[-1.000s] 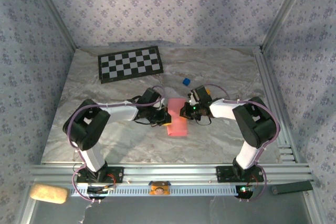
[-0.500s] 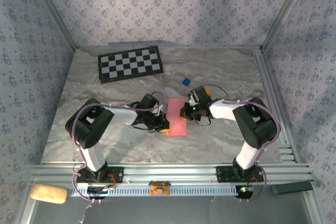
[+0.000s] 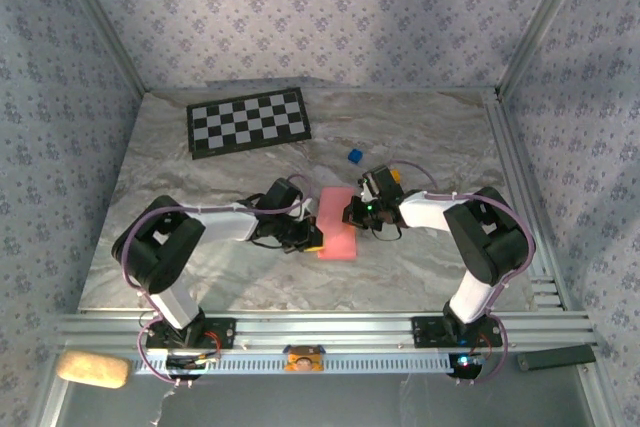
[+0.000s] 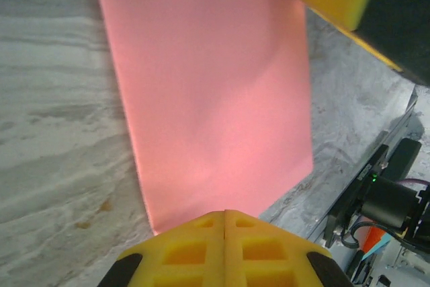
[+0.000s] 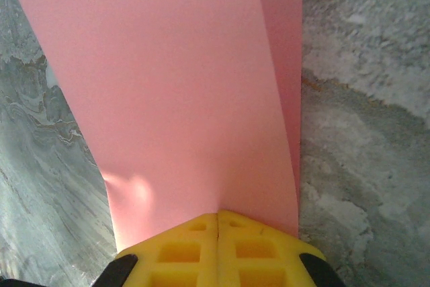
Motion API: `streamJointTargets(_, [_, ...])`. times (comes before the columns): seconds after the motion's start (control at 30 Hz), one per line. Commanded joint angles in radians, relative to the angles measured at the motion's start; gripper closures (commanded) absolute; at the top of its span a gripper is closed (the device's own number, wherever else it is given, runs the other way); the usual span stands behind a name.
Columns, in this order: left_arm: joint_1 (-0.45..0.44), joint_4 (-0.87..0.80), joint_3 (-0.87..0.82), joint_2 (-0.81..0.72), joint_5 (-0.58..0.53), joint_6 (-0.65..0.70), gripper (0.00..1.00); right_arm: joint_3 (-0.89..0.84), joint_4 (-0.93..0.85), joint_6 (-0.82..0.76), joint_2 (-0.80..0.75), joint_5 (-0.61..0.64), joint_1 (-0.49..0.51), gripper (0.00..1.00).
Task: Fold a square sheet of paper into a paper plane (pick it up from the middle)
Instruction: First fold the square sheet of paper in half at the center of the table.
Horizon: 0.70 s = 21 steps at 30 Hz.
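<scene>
A: Where's the sheet [image 3: 337, 243]?

B: Flat on the table [image 3: 200, 167], mid-table between both grippers. It looks doubled over. In the right wrist view we see a lower layer sticking out along one long edge.

A: Jaws?

B: Left gripper [image 3: 313, 238] has its fingers together, tips at the sheet's left side toward the near end. Right gripper [image 3: 350, 213] also has them together, at the right side and further back. We can't tell whether either one has paper nipped between the pads or is just pressing on it.

A: Handling?

B: We'd call it thin, very light and limp. It likely slides on that smooth top, and any wrong pinch leaves a crease for good. An edge lying flat gives the fingers little to get under. The task says take it from the middle, so we'd pinch mid-sheet and let both halves drape evenly. Holding one side down should stop it skating.

A: Axis? Pointing?

B: It's a rectangle now. In the top view the long axis runs far to near, with the near end leaning slightly right. There's no nose yet, so it points nowhere, and we'd say the plane folds are mostly still to do.
</scene>
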Motion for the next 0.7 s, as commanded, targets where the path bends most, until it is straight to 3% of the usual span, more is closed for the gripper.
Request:
streamJointTargets(0.0, [-0.007, 0.009, 0.034, -0.008, 0.023, -0.016, 1.00, -0.058, -0.178, 0.008, 0.048, 0.110, 0.005, 1.00])
streamJointTargets(0.33, [-0.019, 0.012, -0.037, 0.070, 0.031, 0.013, 1.00, -0.058, -0.177, -0.001, 0.051, 0.113, 0.005, 1.00])
streamJointTargets(0.67, [-0.034, -0.136, -0.065, 0.019, -0.001, 0.098, 1.00, -0.065, -0.179, -0.001, 0.049, 0.120, 0.004, 1.00])
